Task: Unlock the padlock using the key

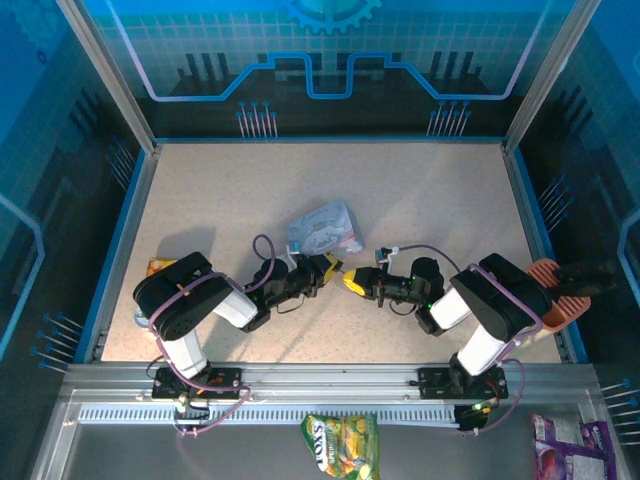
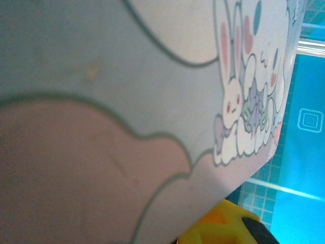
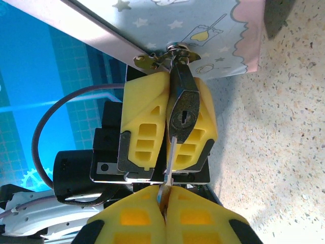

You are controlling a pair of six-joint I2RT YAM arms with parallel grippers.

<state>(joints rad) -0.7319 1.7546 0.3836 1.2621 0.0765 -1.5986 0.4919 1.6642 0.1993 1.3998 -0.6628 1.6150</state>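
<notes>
Padlock (image 3: 183,104): small, dark smooth metal, rounded body, keyhole facing the right wrist camera. Its shackle is looped through the metal hasp of the lilac tin (image 3: 203,23), which is printed with stars and white cartoon rabbits. It sits mid-counter at the tin's near edge. The left end effector (image 1: 328,267) has ribbed yellow plastic fingers (image 3: 144,122) clamped either side of the padlock body. Key (image 3: 170,157): thin grey metal sliver, pinched in the closed right end effector (image 3: 163,206), its tip at the padlock's lower edge just under the keyhole, not inserted. The counter (image 1: 430,200) is speckled beige. A green-yellow snack bag (image 1: 340,445) lies at the near edge; its lettering is too small to read.
</notes>
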